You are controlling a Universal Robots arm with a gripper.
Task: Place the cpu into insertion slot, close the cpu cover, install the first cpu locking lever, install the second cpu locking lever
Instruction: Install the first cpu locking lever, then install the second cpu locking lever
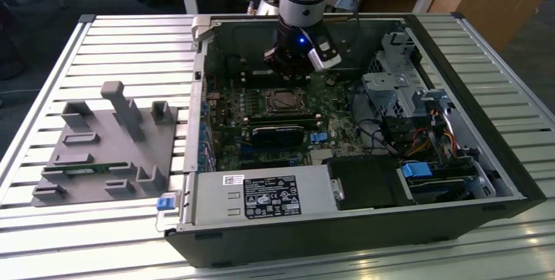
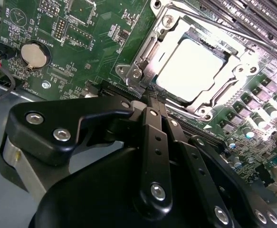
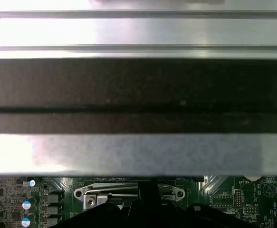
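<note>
The claw (image 2: 152, 102) is closed, fingers together, holding nothing, just beside the cpu cover (image 2: 145, 57), which lies shut over the cpu (image 2: 190, 66).

exterior view high overhead, wrist views close on socket (image 2: 190, 66)

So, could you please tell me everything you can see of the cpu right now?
The cpu is a flat square chip with a pale metallic top, glaring under light in the second wrist view. It lies flat in the socket on the green motherboard, framed by the metal cpu cover. The gripper sits just beside the socket, not holding it.
</note>
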